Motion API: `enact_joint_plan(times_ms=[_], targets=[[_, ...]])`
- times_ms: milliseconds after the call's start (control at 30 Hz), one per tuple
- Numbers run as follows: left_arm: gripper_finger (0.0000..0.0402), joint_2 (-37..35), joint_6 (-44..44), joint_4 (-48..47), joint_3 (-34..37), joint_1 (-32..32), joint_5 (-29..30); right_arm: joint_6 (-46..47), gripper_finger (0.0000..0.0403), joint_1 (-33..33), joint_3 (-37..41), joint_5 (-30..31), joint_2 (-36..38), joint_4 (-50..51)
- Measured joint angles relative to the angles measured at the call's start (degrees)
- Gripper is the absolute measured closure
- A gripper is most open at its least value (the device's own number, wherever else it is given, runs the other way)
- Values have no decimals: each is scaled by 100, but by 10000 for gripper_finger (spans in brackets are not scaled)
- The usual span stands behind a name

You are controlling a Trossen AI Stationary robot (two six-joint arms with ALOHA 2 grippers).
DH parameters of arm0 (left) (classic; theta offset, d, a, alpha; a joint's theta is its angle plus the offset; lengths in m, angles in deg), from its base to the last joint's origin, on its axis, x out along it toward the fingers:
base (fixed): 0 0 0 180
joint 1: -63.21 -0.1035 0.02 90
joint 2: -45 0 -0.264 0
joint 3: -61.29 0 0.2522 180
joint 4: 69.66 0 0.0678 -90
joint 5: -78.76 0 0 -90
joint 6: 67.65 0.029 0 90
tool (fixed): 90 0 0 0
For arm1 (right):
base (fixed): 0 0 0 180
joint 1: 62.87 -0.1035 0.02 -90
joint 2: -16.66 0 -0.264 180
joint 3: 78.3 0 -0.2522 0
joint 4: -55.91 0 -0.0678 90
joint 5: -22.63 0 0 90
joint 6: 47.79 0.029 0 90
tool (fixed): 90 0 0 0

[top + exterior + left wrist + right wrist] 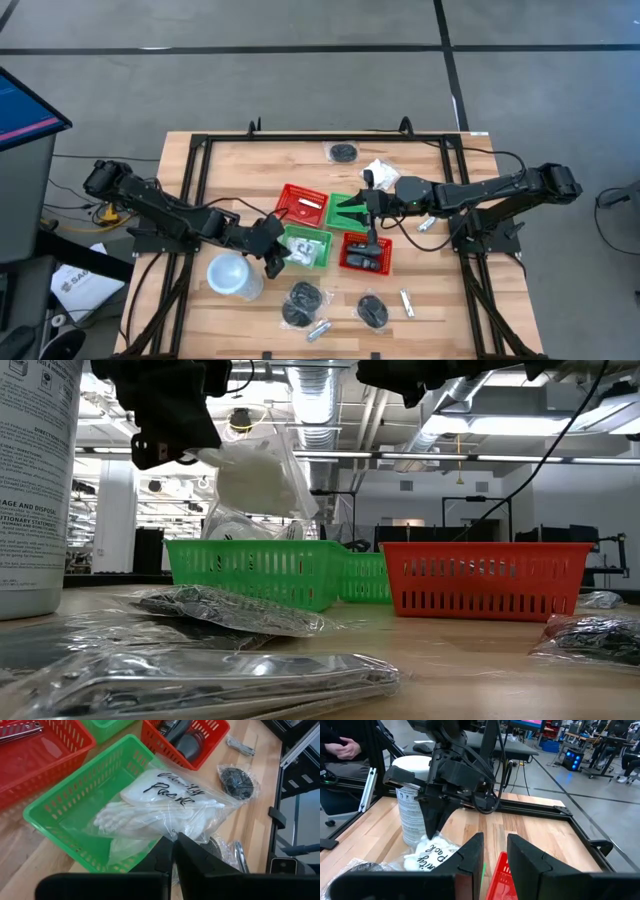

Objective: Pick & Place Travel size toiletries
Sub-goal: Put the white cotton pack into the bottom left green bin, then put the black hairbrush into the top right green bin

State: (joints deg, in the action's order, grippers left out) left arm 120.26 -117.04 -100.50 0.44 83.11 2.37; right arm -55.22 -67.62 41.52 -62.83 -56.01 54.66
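Note:
A clear bag of white toiletries with handwriting on it [160, 805] lies partly in the near green basket [65, 805], [318, 240]. My left gripper [174, 852], [272, 262] is shut on it at the basket's left side. My right gripper [495, 852], [370, 205] hovers open with nothing between its fingers, over the far green basket [345, 208] and a red basket [365, 252] that holds dark pieces. Black bundles [302, 300], silvery tubes [318, 330] and a white packet [380, 172] lie loose on the table. My left gripper pinches the bag's clear edge [172, 832] between its two shut fingers [432, 825]. They slant down at it from the table's left. The bag hangs tilted below the fingers [255, 480], and its lower part rests inside the green basket.
A large white cup [232, 275] stands just near-left of my left gripper. A second red basket [302, 205] holds a silvery item. A black frame [190, 200] runs along the table's edges. A person sits beyond the table [340, 745].

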Motion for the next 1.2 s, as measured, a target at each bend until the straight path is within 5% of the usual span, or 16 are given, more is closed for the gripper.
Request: enact_joint_plan(times_ms=[467,900,1200], targets=[[389,22,-61,-50,0,-2,16,1,326,0,-1,0,0,0],[314,22,-61,-25,0,-5,331,1,326,0,-2,0,0,0],[304,22,-61,20,0,-7,472,1,326,-1,-2,0,0,0]])
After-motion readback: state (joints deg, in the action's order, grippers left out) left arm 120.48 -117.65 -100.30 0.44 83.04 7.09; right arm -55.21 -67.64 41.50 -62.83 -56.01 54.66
